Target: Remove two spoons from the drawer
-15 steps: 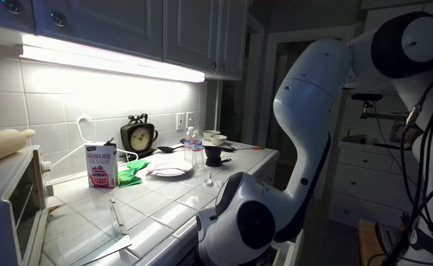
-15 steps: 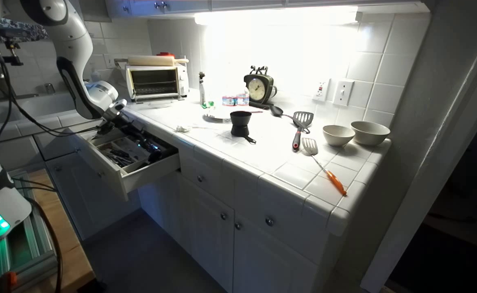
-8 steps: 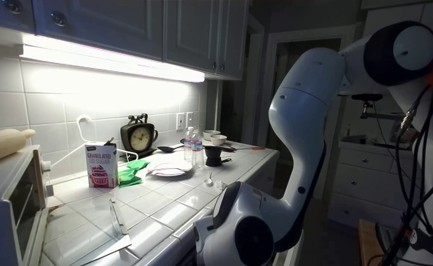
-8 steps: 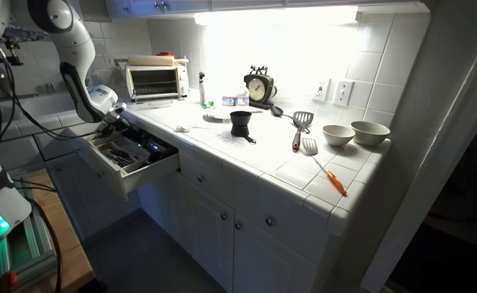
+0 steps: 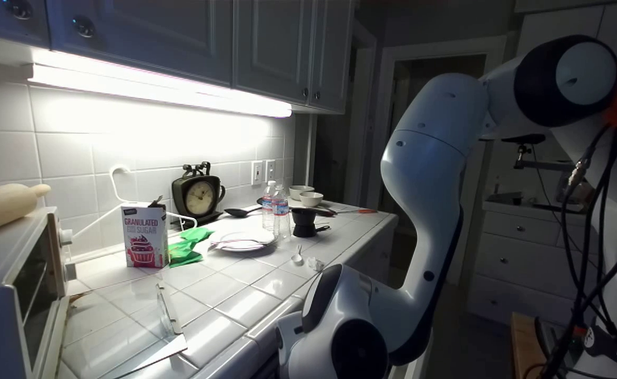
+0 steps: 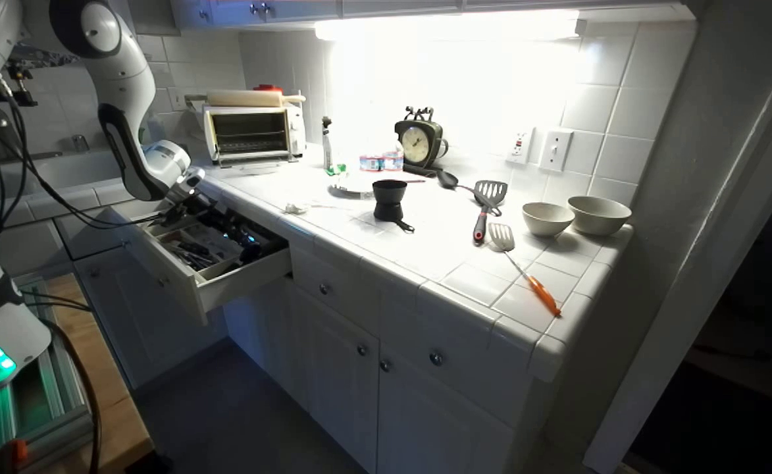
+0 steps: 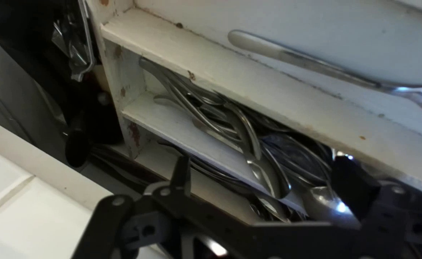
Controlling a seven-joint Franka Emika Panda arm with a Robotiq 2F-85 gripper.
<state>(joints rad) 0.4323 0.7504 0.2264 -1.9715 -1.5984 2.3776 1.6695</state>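
Observation:
The drawer (image 6: 247, 284) is pulled out below the counter, its divided inside holding cutlery. In the wrist view, spoons lie jumbled with other metal cutlery in a middle compartment; one spoon bowl (image 7: 268, 178) rests against a divider, and another spoon (image 7: 317, 207) shines beside the right finger. My gripper (image 7: 266, 176) is down at the drawer with its fingers wide apart. One finger (image 7: 181, 174) stands over the neighbouring narrow compartment, the other by the far divider. Nothing is gripped between them. In the exterior views the fingertips are hidden.
A single utensil (image 7: 304, 61) lies in the wide compartment. The tiled counter edge (image 7: 27, 201) runs close beside the gripper. On the counter are a black cup-shaped thing (image 6: 389, 199), plates (image 5: 242, 239), bottles (image 5: 282, 213) and a small spoon-shaped scoop (image 5: 297, 258).
The arm has come down a little toward the drawer, and its forearm has shifted slightly. The drawer and counter things stay where they were.

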